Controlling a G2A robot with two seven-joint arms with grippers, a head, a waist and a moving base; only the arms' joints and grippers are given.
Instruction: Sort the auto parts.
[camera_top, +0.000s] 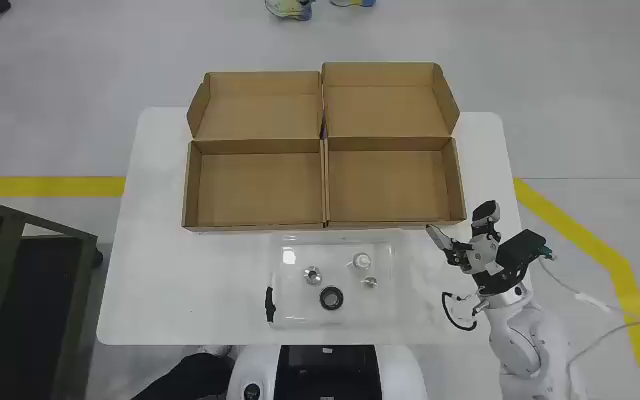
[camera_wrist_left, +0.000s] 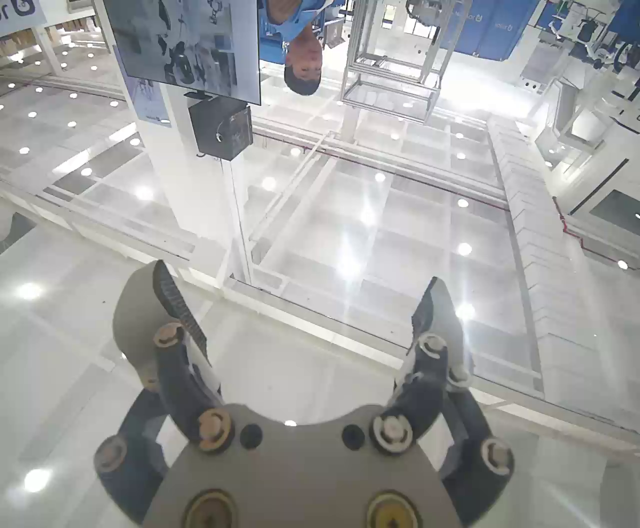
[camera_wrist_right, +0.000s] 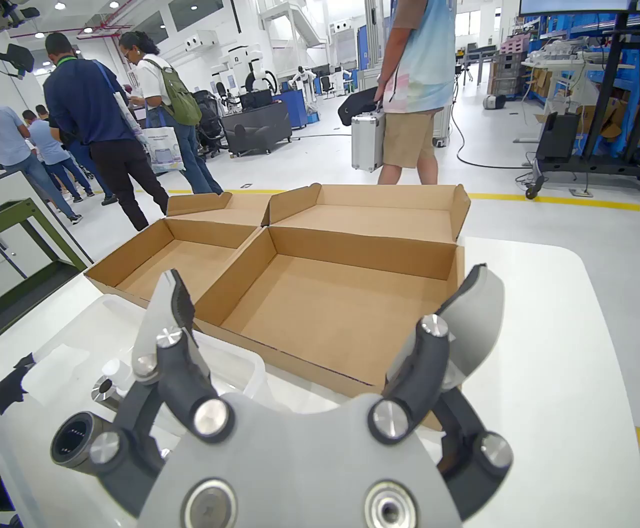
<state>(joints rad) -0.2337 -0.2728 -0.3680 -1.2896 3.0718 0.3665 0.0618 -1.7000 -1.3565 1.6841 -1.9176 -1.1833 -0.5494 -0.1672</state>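
A clear plastic tray (camera_top: 390, 300) lies near the table's front edge, holding a black ring (camera_top: 331, 297) and three small metal parts (camera_top: 358, 263). Behind it two open cardboard boxes stand side by side, left box (camera_top: 255, 190) and right box (camera_top: 393, 185), both bare inside. My right gripper (camera_top: 460, 228) hovers open to the right of the tray, off the right box's front corner. In the right wrist view the right gripper (camera_wrist_right: 325, 300) faces the right box (camera_wrist_right: 350, 300), with a black cylindrical part (camera_wrist_right: 75, 442) in the tray (camera_wrist_right: 255, 365). My left gripper (camera_wrist_left: 300, 280) is open, holds nothing, and points up at the ceiling.
A black piece (camera_top: 269, 303) sits at the tray's left edge. The white table (camera_top: 150, 250) has free room left and right of the boxes. A dark green rack (camera_top: 40, 290) stands left of the table. People walk in the room beyond.
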